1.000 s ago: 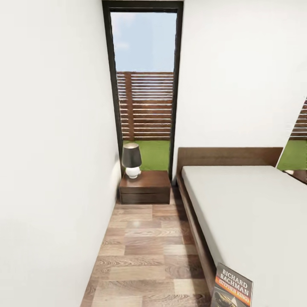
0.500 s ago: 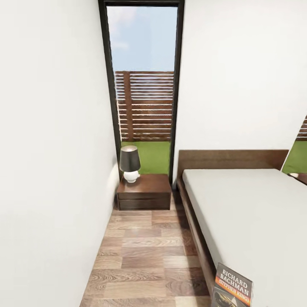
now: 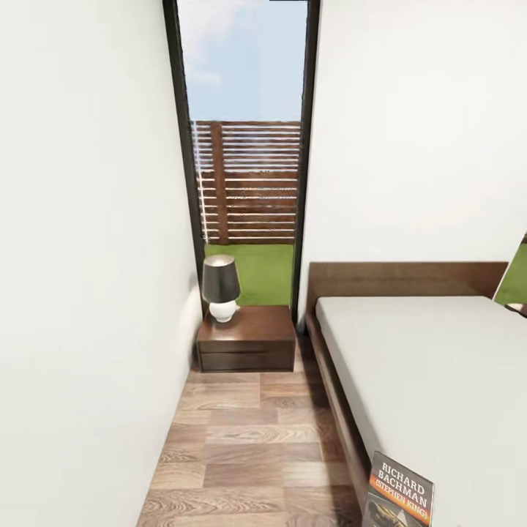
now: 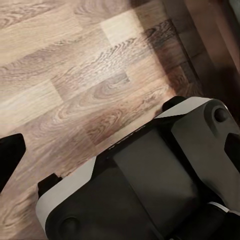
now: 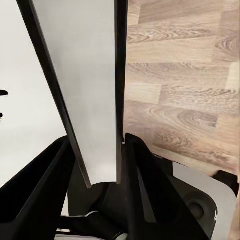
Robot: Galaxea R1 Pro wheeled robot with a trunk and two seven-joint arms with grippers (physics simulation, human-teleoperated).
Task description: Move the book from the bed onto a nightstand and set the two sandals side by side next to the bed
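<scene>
The dark grey paperback book (image 3: 399, 492) with an orange band stands at the frame's lower right, pinched in the right gripper (image 5: 97, 165); the left pincer's state cannot be told.

lamp (image 3: 220, 288): dark shade, white base, left of centre
fence (image 3: 249, 183): brown slats, upper centre
grass (image 3: 256, 272): green strip below fence
sky (image 3: 245, 58): top centre

This is a bedroom in a home. A low bed (image 3: 432, 380) with a dark wood frame, headboard and plain grey mattress stands on a wood-plank floor (image 3: 249, 446). Just beside the bed's head sits a small two-drawer nightstand (image 3: 247, 338) carrying a dark-shaded lamp (image 3: 220, 288). Behind the nightstand a tall dark-framed window (image 3: 245, 154) looks onto a slatted fence and grass.
</scene>
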